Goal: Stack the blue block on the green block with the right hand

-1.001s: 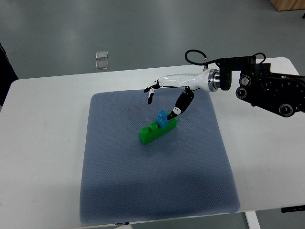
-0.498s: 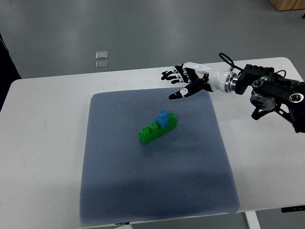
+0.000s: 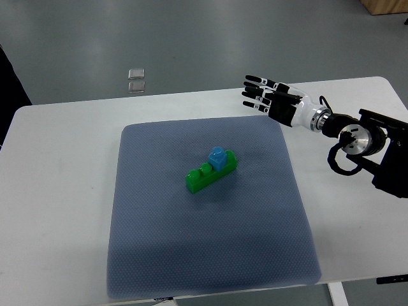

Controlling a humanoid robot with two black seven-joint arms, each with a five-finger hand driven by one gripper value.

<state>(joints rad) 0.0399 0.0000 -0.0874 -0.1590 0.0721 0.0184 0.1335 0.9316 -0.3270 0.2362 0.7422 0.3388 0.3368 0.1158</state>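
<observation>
The right hand (image 3: 271, 101) has pulled well back from the blocks. A second ago its fingertips were down at the blue block; half a second ago it was lifting away over the far edge of the mat; now it hovers above the bare worktop (image 3: 64, 191) just past the mat's far right corner, well apart from the stack. Its fingers (image 3: 255, 94) are spread flat and straight, pointing toward the left of the picture, palm open, holding nothing at all. The wrist and forearm run off toward the right edge, where the dark joint housing sits over the worktop's right side. The left arm does not show anywhere.

Further out, the blue block (image 3: 218, 157) sits on top of the green block (image 3: 210, 173), seated just short of its far-right end, with the green studs at the other end left uncovered. The pair lies at a slant near the middle of the grey mat (image 3: 159, 255) and has not shifted as the hand let go and withdrew. To my eye that means the stacking is done: the block stays put without support, and the hand looks to be simply retreating to rest.
</observation>
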